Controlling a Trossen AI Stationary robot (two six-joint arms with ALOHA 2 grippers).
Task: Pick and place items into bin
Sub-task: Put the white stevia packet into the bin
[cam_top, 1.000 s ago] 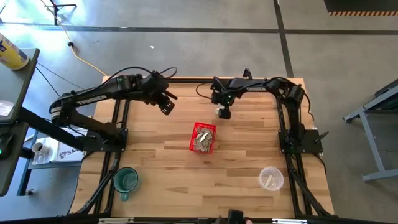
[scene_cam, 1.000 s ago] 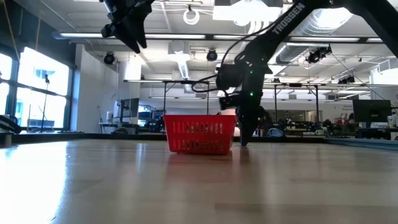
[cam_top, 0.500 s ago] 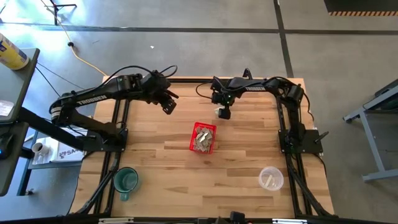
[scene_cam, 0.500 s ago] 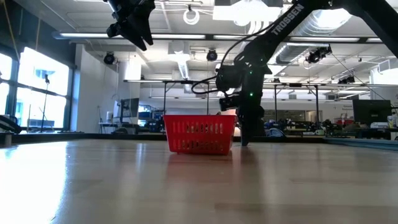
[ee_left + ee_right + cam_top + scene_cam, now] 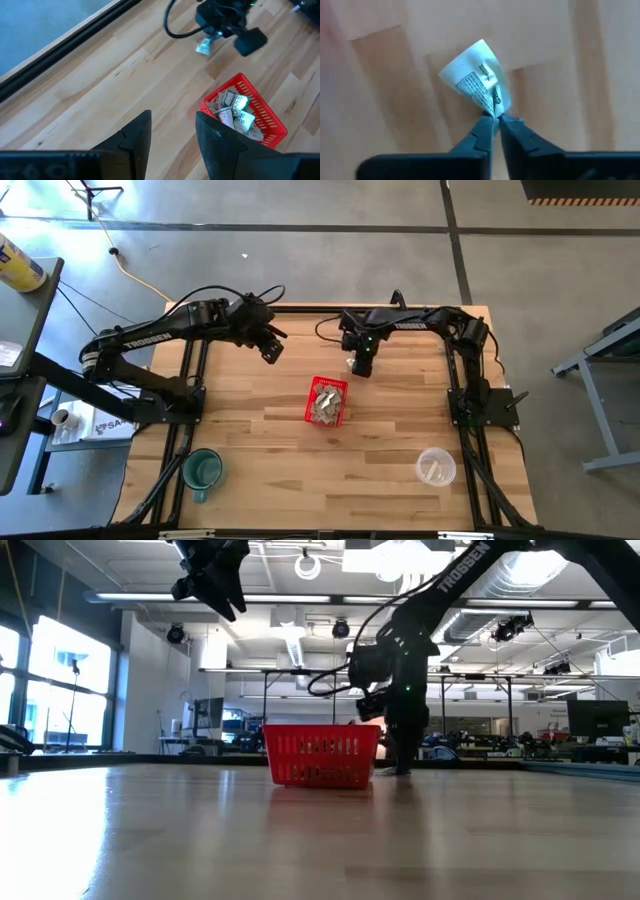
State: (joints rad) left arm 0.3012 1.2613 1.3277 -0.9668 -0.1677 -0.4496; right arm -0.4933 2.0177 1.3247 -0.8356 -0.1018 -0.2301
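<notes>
Wooden table (image 5: pixel 260 440), right gripper (image 5: pixel 494 121) down, fingers pinching paper slip (image 5: pixel 479 79).

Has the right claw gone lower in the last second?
No. In the low view the right gripper is still down beside the red basket at the tabletop, pinching a paper slip.

A small red plastic basket (image 5: pixel 327 401) with perforated mesh sides stands upright near the middle of the wooden table, its long sides running toward the far edge. It holds a loose heap of crumpled pale-green-and-white paper slips (image 5: pixel 235 112) printed like banknotes, piled about to the rim. 1 more slip (image 5: pixel 479 80) lies outside, on the bare wood beyond the basket's far end, near it but apart. This slip is folded into a rough cone, white with dark print, and its lower edge is pinched between the closed fingertips of the right gripper (image 5: pixel 493 120)
</notes>
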